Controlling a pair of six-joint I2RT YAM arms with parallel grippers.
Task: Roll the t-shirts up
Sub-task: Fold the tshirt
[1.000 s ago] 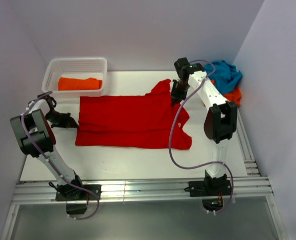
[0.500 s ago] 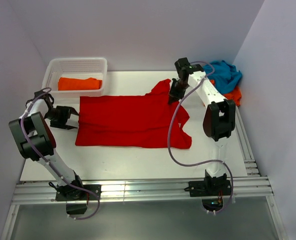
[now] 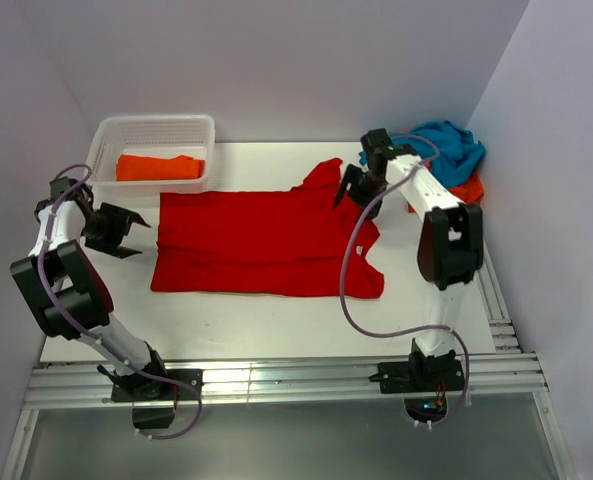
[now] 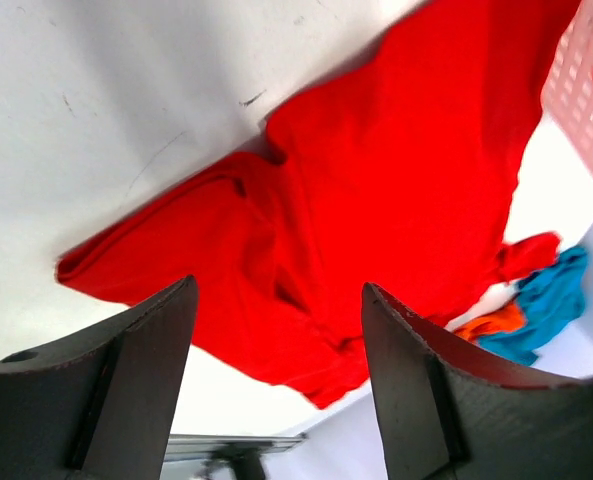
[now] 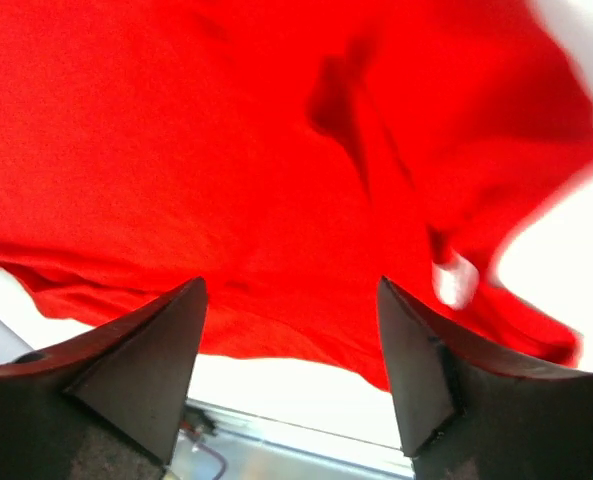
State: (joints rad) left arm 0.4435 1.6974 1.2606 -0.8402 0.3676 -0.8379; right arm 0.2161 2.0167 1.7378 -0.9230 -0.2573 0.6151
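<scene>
A bright red t-shirt (image 3: 261, 238) lies spread flat across the middle of the white table, its sleeves toward the right. It fills part of the left wrist view (image 4: 376, 190) and most of the right wrist view (image 5: 226, 150). My left gripper (image 3: 126, 230) hovers open just off the shirt's left edge, nothing between its fingers. Over the shirt's upper right sleeve my right gripper (image 3: 348, 186) stands open and empty. An orange t-shirt (image 3: 159, 167) lies folded in the white basket (image 3: 104, 135). A teal t-shirt (image 3: 446, 145) is heaped on another orange one (image 3: 466, 190) at the back right.
The white lattice basket (image 4: 586, 80) stands at the back left, close to my left arm. Walls close the table in on the left, back and right. An aluminium rail (image 3: 276, 385) runs along the near edge by the arm bases.
Both grippers have opened. The left one rose; the right one lifted and shifted slightly right.
</scene>
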